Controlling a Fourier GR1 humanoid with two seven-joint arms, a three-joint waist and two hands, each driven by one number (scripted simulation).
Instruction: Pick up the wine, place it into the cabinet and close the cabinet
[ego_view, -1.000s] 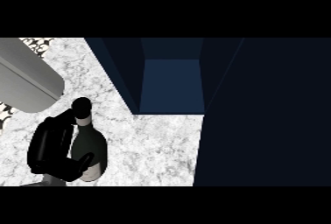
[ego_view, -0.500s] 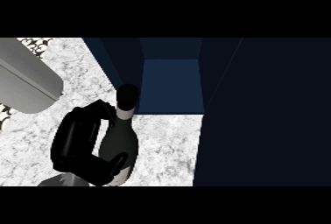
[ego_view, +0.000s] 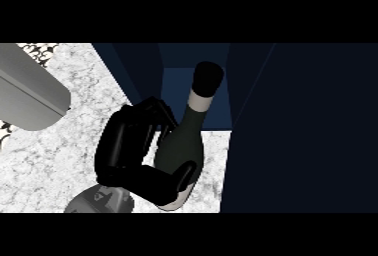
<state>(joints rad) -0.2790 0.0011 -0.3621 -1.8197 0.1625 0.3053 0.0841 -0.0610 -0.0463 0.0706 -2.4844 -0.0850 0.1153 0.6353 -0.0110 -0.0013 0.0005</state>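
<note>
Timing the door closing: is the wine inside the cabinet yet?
Not fully. The wine, in the left hand, has its neck over the open cabinet interior; its base is over the counter.

One head view looks steeply down, close over the marble counter (ego_view: 52, 160) and the open cabinet (ego_view: 295, 125).

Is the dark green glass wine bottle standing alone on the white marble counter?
No, the black left hand is curled round the dark green glass wine bottle.

Even light is brightening the marble bench (ego_view: 44, 160) at left, while the cabinet (ego_view: 295, 125) is sitting in deep gloom; the neck of the wine bottle (ego_view: 181, 145) is catching a pale sheen.
</note>
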